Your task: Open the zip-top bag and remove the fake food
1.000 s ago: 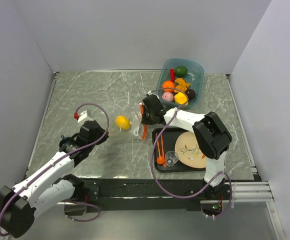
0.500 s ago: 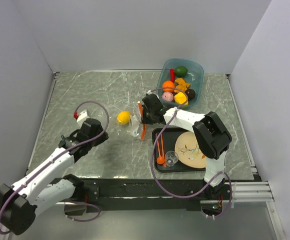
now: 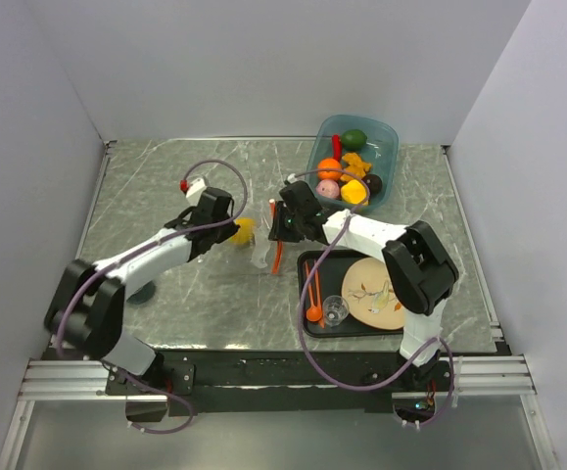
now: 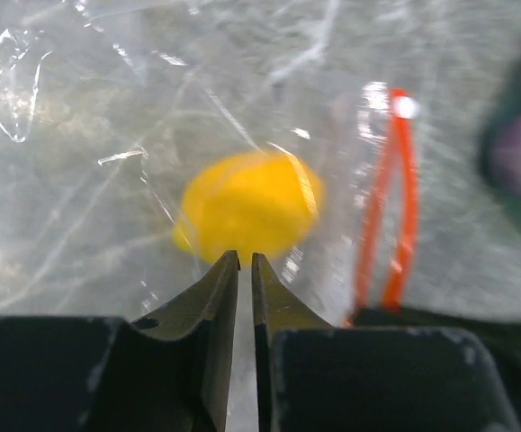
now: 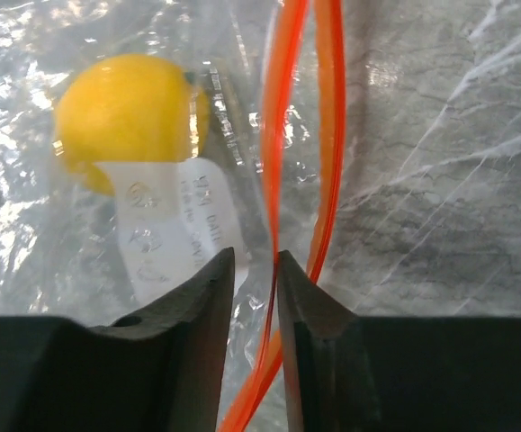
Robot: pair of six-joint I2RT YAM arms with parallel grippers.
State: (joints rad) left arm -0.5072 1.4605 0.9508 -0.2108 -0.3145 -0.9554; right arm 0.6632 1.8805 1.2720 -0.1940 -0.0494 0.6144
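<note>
Right end effector (image 5: 255, 254) slightly open around zip-top bag (image 5: 166, 225) strip; left end effector (image 4: 245, 256) near-closed at lemon (image 4: 247, 205) inside; tray (image 3: 361, 333) adjacent

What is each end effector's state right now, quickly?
Left end effector: closed, tips by the lemon, nothing visibly held.
Right end effector: slightly open around the zip-top bag at its orange strip.

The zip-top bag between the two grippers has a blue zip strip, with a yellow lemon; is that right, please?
Not quite: the zip strip of the zip-top bag is orange-red, not blue, as the right wrist view shows; the lemon is yellow.
</note>
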